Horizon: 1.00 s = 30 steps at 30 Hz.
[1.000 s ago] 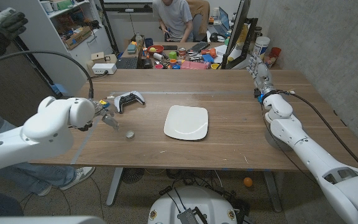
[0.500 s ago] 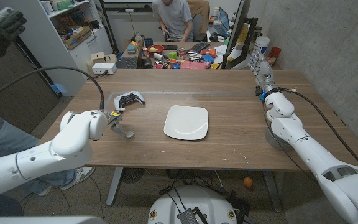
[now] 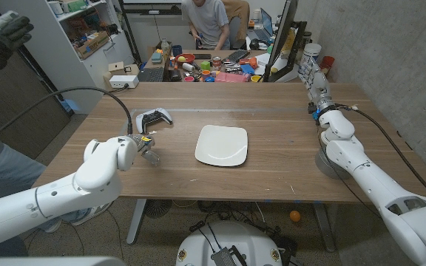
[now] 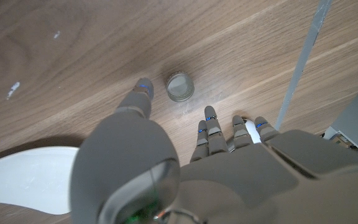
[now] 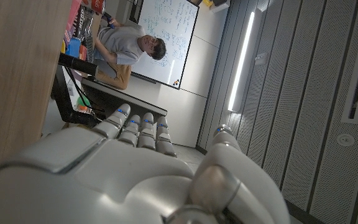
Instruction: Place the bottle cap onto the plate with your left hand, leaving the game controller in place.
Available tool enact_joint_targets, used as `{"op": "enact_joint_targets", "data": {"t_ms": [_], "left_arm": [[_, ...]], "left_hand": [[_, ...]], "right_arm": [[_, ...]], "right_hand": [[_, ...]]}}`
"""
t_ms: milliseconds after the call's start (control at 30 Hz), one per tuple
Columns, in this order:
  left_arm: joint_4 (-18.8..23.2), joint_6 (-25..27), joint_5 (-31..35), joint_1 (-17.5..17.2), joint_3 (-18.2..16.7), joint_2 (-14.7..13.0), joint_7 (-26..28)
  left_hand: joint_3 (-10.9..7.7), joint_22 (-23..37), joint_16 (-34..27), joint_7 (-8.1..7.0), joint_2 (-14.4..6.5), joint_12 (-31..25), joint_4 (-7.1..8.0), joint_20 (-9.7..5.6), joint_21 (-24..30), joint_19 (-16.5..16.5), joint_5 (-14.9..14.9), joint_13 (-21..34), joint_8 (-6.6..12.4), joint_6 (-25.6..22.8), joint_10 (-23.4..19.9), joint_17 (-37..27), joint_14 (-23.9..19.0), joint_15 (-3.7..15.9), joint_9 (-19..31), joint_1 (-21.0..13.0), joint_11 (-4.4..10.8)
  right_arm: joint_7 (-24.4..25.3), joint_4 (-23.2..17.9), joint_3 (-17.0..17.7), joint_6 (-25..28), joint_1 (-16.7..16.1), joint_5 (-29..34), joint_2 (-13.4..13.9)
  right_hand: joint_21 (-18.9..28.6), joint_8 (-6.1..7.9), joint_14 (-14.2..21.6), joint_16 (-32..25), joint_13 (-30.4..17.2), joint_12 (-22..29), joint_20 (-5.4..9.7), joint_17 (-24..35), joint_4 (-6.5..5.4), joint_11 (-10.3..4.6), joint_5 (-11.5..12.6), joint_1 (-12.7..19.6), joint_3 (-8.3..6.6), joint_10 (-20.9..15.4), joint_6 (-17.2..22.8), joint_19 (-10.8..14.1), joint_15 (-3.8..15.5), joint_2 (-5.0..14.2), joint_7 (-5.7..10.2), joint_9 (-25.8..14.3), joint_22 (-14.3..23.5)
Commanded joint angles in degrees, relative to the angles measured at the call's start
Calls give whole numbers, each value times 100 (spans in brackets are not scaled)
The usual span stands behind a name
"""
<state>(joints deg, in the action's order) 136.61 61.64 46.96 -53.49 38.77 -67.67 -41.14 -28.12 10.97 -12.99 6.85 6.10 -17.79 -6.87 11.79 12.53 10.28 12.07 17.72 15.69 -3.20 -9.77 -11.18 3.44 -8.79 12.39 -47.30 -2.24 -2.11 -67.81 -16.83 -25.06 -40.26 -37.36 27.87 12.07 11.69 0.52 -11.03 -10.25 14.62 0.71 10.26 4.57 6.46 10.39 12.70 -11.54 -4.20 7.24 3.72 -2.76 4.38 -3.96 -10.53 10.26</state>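
Observation:
The small grey bottle cap (image 4: 180, 86) lies on the wooden table, open side up, between the thumb and the fingers (image 4: 211, 126) of my left hand (image 3: 146, 148). That hand hovers just over the cap with its fingers apart and holds nothing. The black-and-white game controller (image 3: 155, 118) sits a little beyond the hand. To the right of the hand lies the square white plate (image 3: 222, 145), and its rim (image 4: 23, 180) shows beside my wrist. My right hand (image 3: 312, 77) stands raised at the table's far right edge, fingers stretched out, empty.
A thin pale tape line (image 4: 303, 62) runs across the table near the left hand. Behind the table stands a cluttered desk (image 3: 213, 68) with a seated person (image 3: 205, 21). A person's gloved hand (image 3: 0, 37) shows at the far left.
My left arm has swung in toward the table's middle, and the hand has come over the cap. The right hand has lifted slightly.

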Motion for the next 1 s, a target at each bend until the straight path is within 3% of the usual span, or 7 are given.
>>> {"op": "enact_joint_targets", "data": {"t_ms": [33, 233, 333, 433, 567, 700, 1000], "left_arm": [[166, 447, 88, 451, 346, -177, -441], [184, 528, 102, 530, 409, -206, -481], [163, 494, -82, 432, 348, -159, -217], [135, 572, -224, 377, 338, -70, 9], [109, 533, -692, 269, 186, -4, 414], [56, 575, -1008, 365, 274, 60, 592], [-47, 606, -1796, 438, 408, 209, 1249]], "left_hand": [[13, 14, -23, 89, -66, 7, -10, 40, 58, 1437, -1, 22, -11, 14, -2, -1, -33, -63, 31, -4, -32], [1, 18, -41, 105, -132, 4, -11, 14, 125, 1244, -11, 34, -6, -32, -45, 7, -101, -33, 29, -60, -49], [39, 29, -27, 54, -160, 86, -11, 21, 318, 664, -45, 51, -42, -19, 97, 25, -137, -109, 23, -107, -137], [161, 2, 181, -37, -168, 434, -7, 60, 466, -53, -69, 36, -311, 536, 970, 35, 257, -278, 15, -157, -401], [233, -2, 196, -84, -217, 628, -5, 64, 562, -582, -71, 5, -436, 957, 1671, 31, 374, -305, 22, -223, -491], [308, 19, 73, -78, -231, 450, -39, 63, 815, -1494, -99, -33, -364, 922, 1421, 29, -42, -231, 23, -336, -458], [353, -6, 46, -52, -240, 327, -70, 76, 889, -1927, -118, -52, -266, 684, 1129, 33, -263, -191, 25, -447, -352]], "right_arm": [[180, -189, 47, 193, -110, 4, 109], [113, -106, 53, 157, -121, -34, 92], [64, -77, 49, 157, -129, -49, 103], [54, -75, 51, 146, -141, -37, 123], [71, -114, 63, 120, -153, -23, 136], [55, -106, 52, 118, -123, -18, 126], [64, -85, 36, 115, -112, -16, 93]], "right_hand": [[-13, -12, 30, 14, -21, -31, -31, 24, -2, 20, 28, -59, 33, 27, 7, 5, -30, -9, 32, -12, 17], [-18, -17, 29, 15, -22, -36, -38, 26, -9, 37, 31, -75, 40, 19, 6, -1, -31, -10, 30, -12, 18], [-19, -16, 35, 13, -22, -36, -39, 26, -11, 33, 31, -80, 42, 10, 10, -1, -34, -11, 35, -12, 18], [-21, -18, 47, 10, -22, -40, -39, 26, -14, 23, 33, -88, 46, 4, 14, 0, -37, -13, 44, -13, 18], [-22, -17, 47, 11, -22, -39, -39, 25, -15, 13, 34, -93, 49, -7, 22, 3, -30, -15, 47, -13, 18], [-23, -18, 56, 10, -23, -43, -41, 25, -15, 7, 36, -98, 52, -13, 27, 5, -21, -18, 51, -13, 18], [-26, -21, 62, 11, -23, -50, -44, 23, -15, 8, 39, -107, 59, -24, 31, 9, -26, -25, 58, -13, 18]]}}
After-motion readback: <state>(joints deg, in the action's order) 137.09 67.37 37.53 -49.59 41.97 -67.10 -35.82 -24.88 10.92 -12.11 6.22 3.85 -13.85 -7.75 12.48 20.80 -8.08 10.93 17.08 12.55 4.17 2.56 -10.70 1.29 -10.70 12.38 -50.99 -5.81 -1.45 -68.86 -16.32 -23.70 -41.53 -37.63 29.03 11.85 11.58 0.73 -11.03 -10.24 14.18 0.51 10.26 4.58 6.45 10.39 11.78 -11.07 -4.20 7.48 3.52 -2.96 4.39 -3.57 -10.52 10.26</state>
